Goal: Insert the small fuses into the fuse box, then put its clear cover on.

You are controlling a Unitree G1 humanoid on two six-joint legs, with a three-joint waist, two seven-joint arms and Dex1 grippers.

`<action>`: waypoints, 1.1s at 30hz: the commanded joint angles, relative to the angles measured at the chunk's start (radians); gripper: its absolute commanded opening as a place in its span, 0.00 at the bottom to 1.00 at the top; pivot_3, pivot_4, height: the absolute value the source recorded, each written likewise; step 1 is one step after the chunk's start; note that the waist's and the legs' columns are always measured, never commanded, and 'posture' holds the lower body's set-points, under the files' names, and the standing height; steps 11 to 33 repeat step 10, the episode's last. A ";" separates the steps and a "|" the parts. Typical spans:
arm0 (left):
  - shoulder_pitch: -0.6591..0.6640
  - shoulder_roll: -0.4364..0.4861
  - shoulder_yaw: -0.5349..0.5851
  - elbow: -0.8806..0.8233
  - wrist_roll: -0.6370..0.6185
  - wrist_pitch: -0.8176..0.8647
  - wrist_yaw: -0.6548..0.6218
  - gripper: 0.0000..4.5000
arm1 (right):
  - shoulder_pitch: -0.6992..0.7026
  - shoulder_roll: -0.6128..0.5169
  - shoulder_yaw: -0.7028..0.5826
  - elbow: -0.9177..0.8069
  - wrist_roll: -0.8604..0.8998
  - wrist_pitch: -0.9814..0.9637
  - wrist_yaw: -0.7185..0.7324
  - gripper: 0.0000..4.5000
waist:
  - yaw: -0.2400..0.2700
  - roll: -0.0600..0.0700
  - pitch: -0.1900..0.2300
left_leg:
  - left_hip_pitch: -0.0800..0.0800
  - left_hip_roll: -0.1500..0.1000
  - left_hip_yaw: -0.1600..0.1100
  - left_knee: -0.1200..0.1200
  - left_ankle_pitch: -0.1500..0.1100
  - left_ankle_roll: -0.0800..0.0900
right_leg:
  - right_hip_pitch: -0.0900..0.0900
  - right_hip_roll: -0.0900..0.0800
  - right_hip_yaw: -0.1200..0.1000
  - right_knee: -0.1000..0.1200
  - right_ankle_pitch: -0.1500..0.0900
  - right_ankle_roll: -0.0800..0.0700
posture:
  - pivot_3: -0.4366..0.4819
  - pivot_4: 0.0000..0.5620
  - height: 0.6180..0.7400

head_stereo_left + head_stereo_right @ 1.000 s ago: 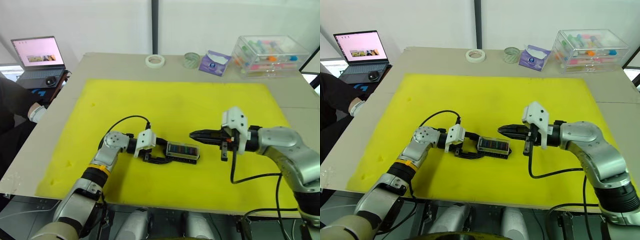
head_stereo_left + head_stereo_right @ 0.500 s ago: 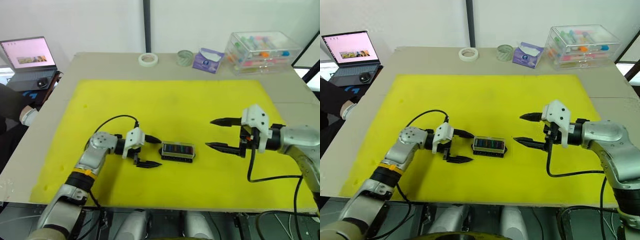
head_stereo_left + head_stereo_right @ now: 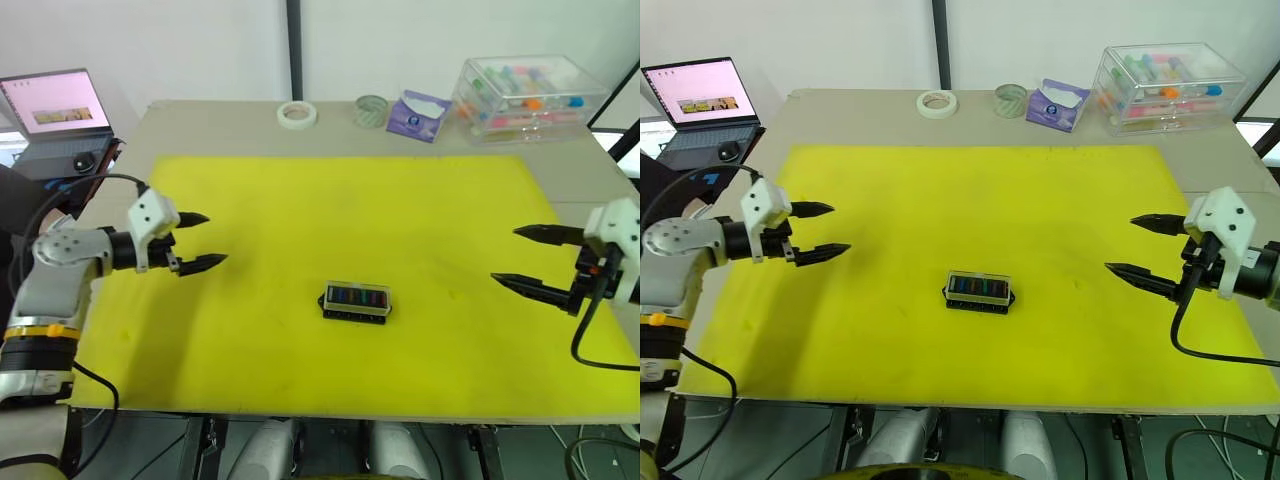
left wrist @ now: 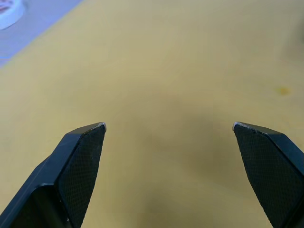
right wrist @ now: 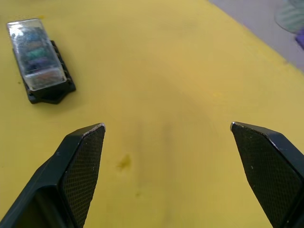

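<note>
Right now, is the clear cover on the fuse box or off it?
On. The clear cover sits atop the black fuse box, with the coloured small fuses showing through it; both grippers are well away.

Lab bench w/ yellow foam mat [image 3: 340,220], laptop [image 3: 60,115], tape roll [image 3: 297,114].

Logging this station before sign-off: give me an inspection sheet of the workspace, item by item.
Surface: yellow mat on a grey table.
Job's things: fuse box mid-mat, coloured small fuses seated, clear cover on top.
Clutter: tape roll, round jar, purple packet, clear storage case along the far edge.
Grippers: left gripper and right gripper open, holding nothing, far either side of the box.
Cables: black cable loops beneath the right wrist.
Surroundings: open laptop at far left; a person's dark sleeve beside it.
</note>
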State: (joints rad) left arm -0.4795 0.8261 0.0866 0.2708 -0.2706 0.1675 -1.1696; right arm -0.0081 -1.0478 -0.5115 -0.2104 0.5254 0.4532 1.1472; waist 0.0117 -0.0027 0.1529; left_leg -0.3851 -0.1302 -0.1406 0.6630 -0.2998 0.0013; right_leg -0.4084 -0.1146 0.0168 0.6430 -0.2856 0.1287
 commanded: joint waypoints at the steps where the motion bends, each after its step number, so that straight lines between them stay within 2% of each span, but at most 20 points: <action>1: -0.030 0.029 0.030 0.023 0.011 -0.026 0.019 1.00 | -0.004 -0.018 -0.037 -0.005 0.005 -0.015 0.009 0.99 | 0.001 0.000 0.000 | 0.000 0.000 0.000 0.000 0.000 0.000 | 0.000 0.000 0.000 0.000 0.000 0.000 | 0.48 0.27 1.00; 8: -0.042 0.002 0.011 0.029 0.023 -0.043 0.035 1.00 | -0.010 0.000 0.000 0.002 -0.012 -0.034 -0.003 0.99 | 0.001 0.000 0.000 | -0.001 0.000 0.000 0.001 0.000 0.000 | -0.001 -0.001 0.000 0.000 0.000 0.000 | 0.48 0.27 1.00; 33: -0.041 0.008 0.011 0.035 0.028 -0.032 0.037 1.00 | -0.012 -0.001 -0.002 -0.001 -0.006 -0.028 -0.005 0.99 | 0.001 0.000 0.000 | -0.001 0.000 0.000 0.001 0.000 0.000 | -0.001 0.000 0.000 0.001 0.000 0.000 | 0.48 0.27 1.00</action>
